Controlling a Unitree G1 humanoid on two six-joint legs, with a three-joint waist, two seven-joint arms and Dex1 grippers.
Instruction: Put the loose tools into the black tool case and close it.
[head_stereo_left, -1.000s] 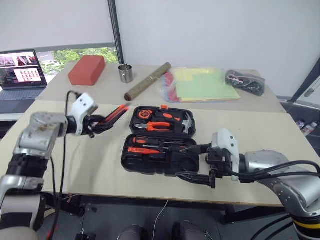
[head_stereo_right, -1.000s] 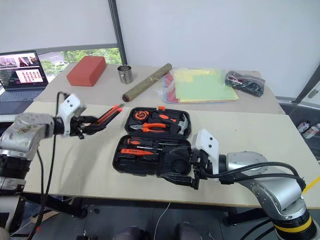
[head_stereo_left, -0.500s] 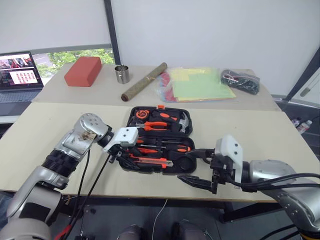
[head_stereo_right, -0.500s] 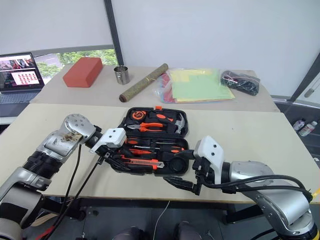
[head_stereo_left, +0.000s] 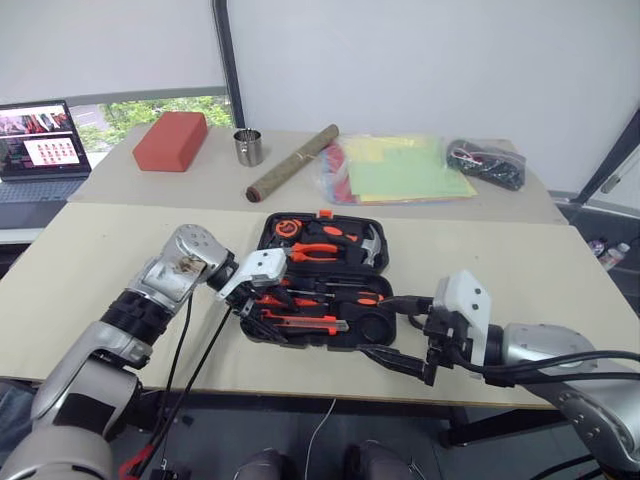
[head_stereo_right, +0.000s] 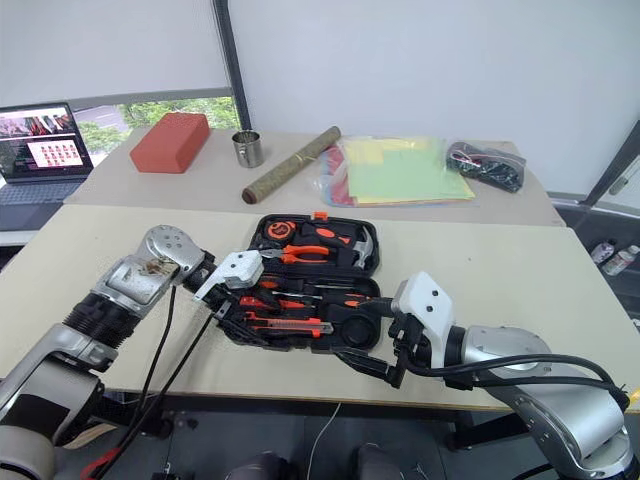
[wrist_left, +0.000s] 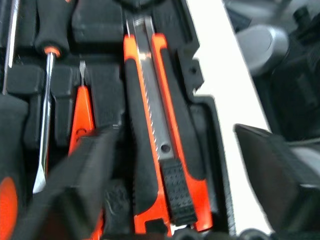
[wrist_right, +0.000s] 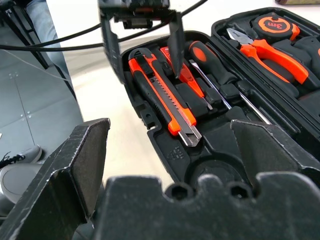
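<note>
The black tool case (head_stereo_left: 330, 343) lies open on the near table. Its lower half holds the orange-black utility knife (wrist_left: 155, 125), the slim red screwdriver (wrist_left: 82, 112) and two orange-and-black screwdrivers (head_stereo_left: 340, 293). My left gripper (head_stereo_left: 258, 305) hangs open over the left end of that half. Its fingers (wrist_right: 175, 45) straddle the knife and the red screwdriver and grip nothing. My right gripper (head_stereo_left: 374, 324) is open and empty at the case's front right corner, pointing at the case.
Hammer, pliers and tape measure (head_stereo_left: 320, 240) sit in the case's lid. On the far table are a red block (head_stereo_left: 172, 140), a metal cup (head_stereo_left: 248, 147), a brown roll (head_stereo_left: 295, 162), a plastic folder (head_stereo_left: 405, 168), a black bundle (head_stereo_left: 488, 163) and a laptop (head_stereo_left: 38, 140).
My left gripper carried the orange-black utility knife from left of the case down into the lower half and opened. The knife now lies in the case. The right gripper stayed put.
</note>
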